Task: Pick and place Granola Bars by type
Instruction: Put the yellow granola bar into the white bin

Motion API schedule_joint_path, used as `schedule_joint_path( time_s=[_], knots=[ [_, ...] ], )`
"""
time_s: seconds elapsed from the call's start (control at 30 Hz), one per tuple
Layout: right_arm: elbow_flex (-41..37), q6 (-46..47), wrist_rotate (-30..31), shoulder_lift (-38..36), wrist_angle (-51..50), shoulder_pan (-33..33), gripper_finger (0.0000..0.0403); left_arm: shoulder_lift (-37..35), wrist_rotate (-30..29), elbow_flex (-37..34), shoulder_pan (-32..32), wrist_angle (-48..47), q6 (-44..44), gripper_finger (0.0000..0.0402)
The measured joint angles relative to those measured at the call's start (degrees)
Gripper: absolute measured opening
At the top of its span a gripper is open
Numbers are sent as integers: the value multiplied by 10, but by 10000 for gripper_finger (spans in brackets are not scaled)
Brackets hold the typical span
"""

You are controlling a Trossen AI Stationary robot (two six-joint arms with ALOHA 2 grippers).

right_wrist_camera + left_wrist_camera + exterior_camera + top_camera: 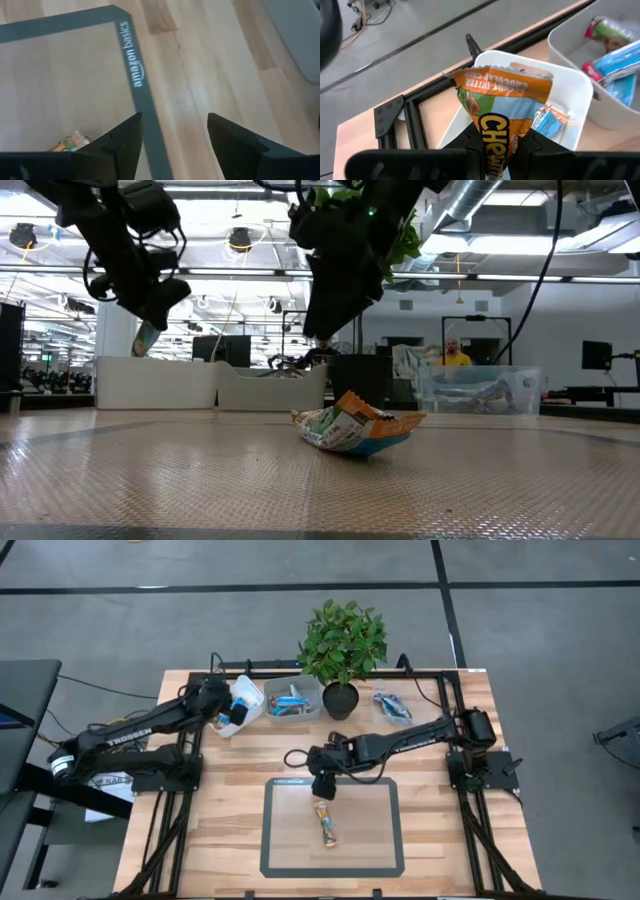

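Granola bar [502,107] btwn left fingers [470,145]

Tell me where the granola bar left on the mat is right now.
In the high view, the granola bar lies alone near the middle of the grey mat, just below the right tool, which hovers open at the mat's top edge.

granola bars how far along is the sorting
Nearly done. Bars already lie in the middle tub and the right tub. The left hand holds an orange bar over the left tub. One bar is left on the mat, with the right hand open above it.
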Motion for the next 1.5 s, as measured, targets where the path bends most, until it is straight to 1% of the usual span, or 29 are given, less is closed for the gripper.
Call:
schedule_joint_path(
  time_s=[0.1, 0.23, 0.33, 0.47, 0.57, 0.8, 0.87, 0.97, 1.1, 1.2, 1.27, 1.37, 1.5],
  knots=[
    [0, 0, 0, 0, 0, 8, 210, 25, -2, 0, 5, 1, 1, 39],
    [0, 1, 0, 0, 0, 16, 207, 62, 23, 0, 8, 0, 2, 39],
    [0, 1, 0, 0, 0, 17, 207, 85, 24, 0, 8, 1, 3, 39],
    [0, 1, -11, 0, -3, 16, 209, 99, 25, 0, 8, 2, 38, 53],
    [0, 2, -20, 0, -10, 16, 208, 100, 38, 0, 8, 2, 47, 84],
    [0, 16, -27, 0, -22, 17, 205, 99, 58, 0, 8, 3, 50, 188],
    [0, 24, -42, 0, -30, 16, 205, 98, 60, 0, 7, 9, 51, 210],
    [0, 51, -84, 0, -39, 17, 205, 86, 74, 0, -2, 40, 61, 229],
    [0, 97, -139, 0, -68, 20, 202, 51, 144, 0, -36, 104, 89, 235],
    [0, 127, -146, 0, -88, 30, 201, 14, 189, 0, -76, 137, 104, 234],
    [0, 143, -146, 0, -93, 39, 201, -11, 201, 0, -109, 143, 104, 231],
    [0, 166, -145, 0, -94, 53, 200, -48, 204, 0, -166, 141, 102, 229],
    [0, 207, -145, 0, -92, 69, 198, -77, 205, 0, -261, 145, 86, 229]
  ],
)
